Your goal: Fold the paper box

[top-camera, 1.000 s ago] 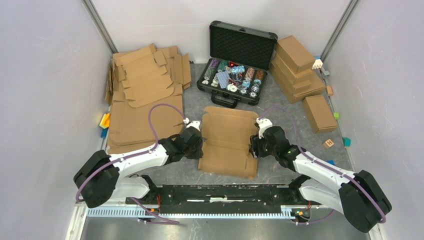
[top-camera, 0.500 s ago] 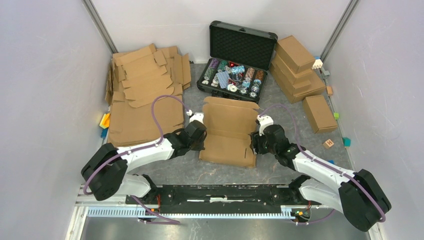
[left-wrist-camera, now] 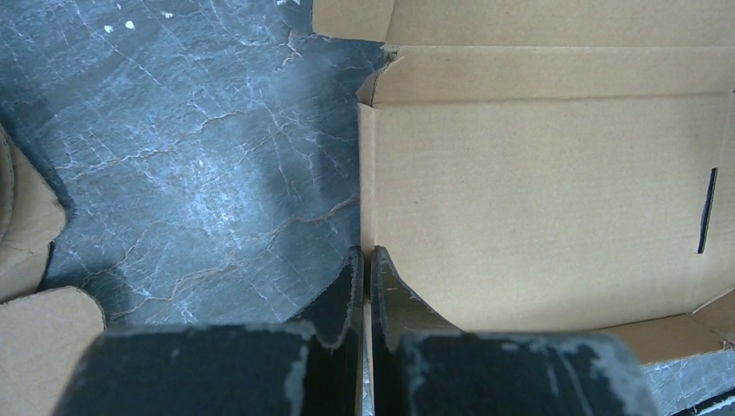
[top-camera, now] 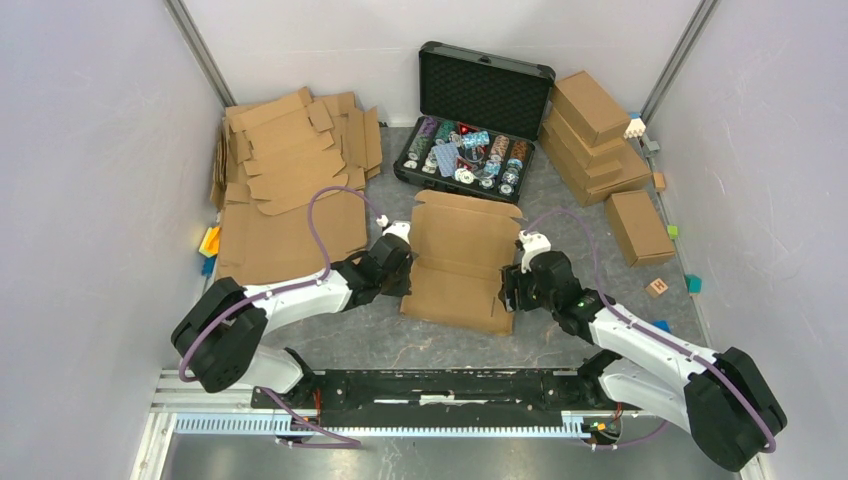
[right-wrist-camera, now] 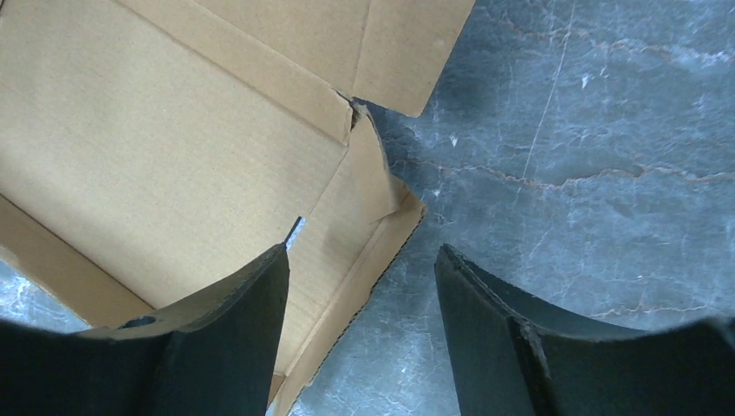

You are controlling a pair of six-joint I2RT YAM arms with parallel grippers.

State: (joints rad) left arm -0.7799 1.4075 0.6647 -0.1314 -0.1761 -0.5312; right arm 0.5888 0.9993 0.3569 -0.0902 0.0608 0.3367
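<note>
paper box [top-camera: 458, 262] centre of frame on desk [top-camera: 385, 342] | left fingers [left-wrist-camera: 345, 295] clamped on its left edge | right fingers [right-wrist-camera: 243, 303] apart, straddling its right edge

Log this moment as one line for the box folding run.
box: partly folded, lid open | left end effector: shut on its left side | right end effector: open, astride its right side

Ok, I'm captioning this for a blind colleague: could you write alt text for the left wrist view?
The left gripper, shut, pinches one side edge of the paper box, whose brown cardboard panel fills the right of the frame. Dark marbled table fills the left.
</note>
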